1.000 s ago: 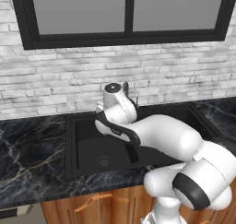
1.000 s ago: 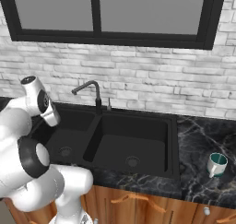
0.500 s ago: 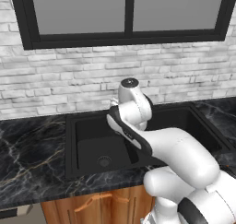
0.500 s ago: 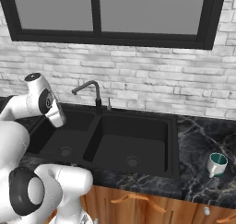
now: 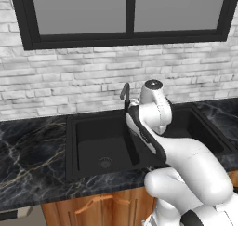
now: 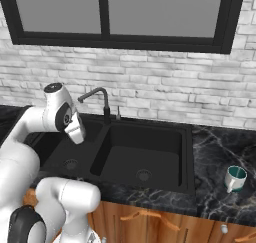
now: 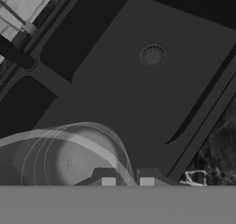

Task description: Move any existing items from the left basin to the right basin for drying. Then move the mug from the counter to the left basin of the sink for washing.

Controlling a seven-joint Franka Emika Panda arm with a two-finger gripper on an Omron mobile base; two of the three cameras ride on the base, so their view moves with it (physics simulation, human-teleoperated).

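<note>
My worktop [image 6: 220, 199] of black veined marble runs along the brick wall and carries the black double sink [image 6: 187, 162], with the curved faucet [image 6: 97, 99] at its divider. My arm [image 5: 186, 160] rises in front of the sink and bends over it, the wrist hanging above the divider region in the left base view. In the hand view I look down into the right basin [image 7: 152, 94], its round drain [image 7: 153, 55] well ahead of my end effector [image 7: 127, 181], and the left basin [image 6: 55, 147] lies past the divider. The cup [image 7: 64, 156], pale and translucent, sits right at my fingertips [image 7: 108, 180]: its rim wall passes between them, so my end effector is pinching the cup by its edge, with the body of the cup off to the left of the tips and above the right basin's floor. The mug [image 6: 235, 178] stands far off on the worktop right of the sink, well apart from my end effector.
</note>
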